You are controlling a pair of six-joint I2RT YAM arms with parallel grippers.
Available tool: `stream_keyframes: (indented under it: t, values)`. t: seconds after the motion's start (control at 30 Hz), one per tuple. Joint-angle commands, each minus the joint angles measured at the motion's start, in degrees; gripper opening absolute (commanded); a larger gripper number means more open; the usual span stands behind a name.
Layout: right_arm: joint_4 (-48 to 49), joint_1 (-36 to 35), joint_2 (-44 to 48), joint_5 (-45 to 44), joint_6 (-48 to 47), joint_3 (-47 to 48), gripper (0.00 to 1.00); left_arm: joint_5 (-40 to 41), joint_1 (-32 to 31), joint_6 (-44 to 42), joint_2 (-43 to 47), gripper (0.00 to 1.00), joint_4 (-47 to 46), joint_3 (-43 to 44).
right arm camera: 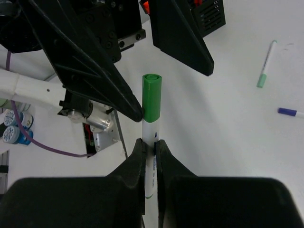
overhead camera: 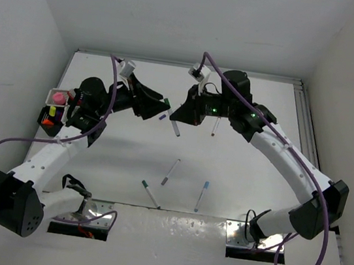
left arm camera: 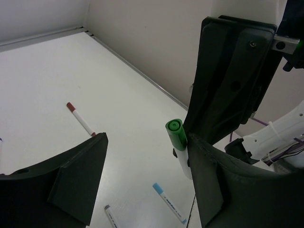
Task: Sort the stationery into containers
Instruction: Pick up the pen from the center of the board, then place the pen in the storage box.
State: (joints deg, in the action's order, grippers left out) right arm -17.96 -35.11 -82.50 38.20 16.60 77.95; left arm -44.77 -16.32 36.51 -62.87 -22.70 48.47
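Note:
My right gripper (right arm camera: 151, 142) is shut on the white barrel of a green-capped marker (right arm camera: 152, 102) and holds it in the air over the back of the table. My left gripper (left arm camera: 147, 142) is open around the marker's green cap (left arm camera: 176, 134), which rests against one finger (left arm camera: 209, 180); the other finger (left arm camera: 80, 175) stands well apart from it. The two grippers meet nose to nose (overhead camera: 169, 109). A white holder (overhead camera: 58, 97) and a black holder (overhead camera: 50, 118) with highlighters in it stand at the left edge.
Loose pens lie on the table: one (overhead camera: 176, 129) under the grippers, one (overhead camera: 215, 126) to the right, and three nearer the arm bases (overhead camera: 171, 171), (overhead camera: 150, 193), (overhead camera: 202, 195). A red-capped pen (left arm camera: 80, 118) and a blue-capped pen (left arm camera: 168, 202) show below my left gripper.

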Motion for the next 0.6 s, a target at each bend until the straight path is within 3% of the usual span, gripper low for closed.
stream_keyframes:
  t: [0.0, 0.1, 0.17, 0.2, 0.4, 0.57]
  values:
    - [3.1, -0.5, -0.7, 1.0, 0.5, 3.2, 0.0, -0.2, -1.1, 0.8, 0.1, 0.73, -3.5, 2.5]
    - [3.3, -0.9, -1.1, 1.0, 0.5, 3.3, 0.0, -0.2, -1.3, 0.9, 0.3, 0.66, -3.8, 2.5]
    - [3.4, -1.4, -1.3, 0.9, 0.2, 3.4, 0.0, 0.1, -0.9, 2.0, 0.2, 0.5, -4.4, 2.2]
    - [3.3, -1.6, -1.3, 0.9, -0.2, 3.4, 0.0, 0.0, -0.6, 4.1, 0.0, 0.46, -5.4, 1.9]
    - [3.3, -2.3, -2.2, -0.2, -1.0, 4.0, 0.0, -1.5, -0.5, 10.2, -1.0, 0.36, -11.8, 1.5]
    - [3.7, -2.2, -2.4, -0.8, -0.4, 4.6, 0.0, -1.2, -0.4, 10.5, -1.2, 0.0, -10.4, 1.7]
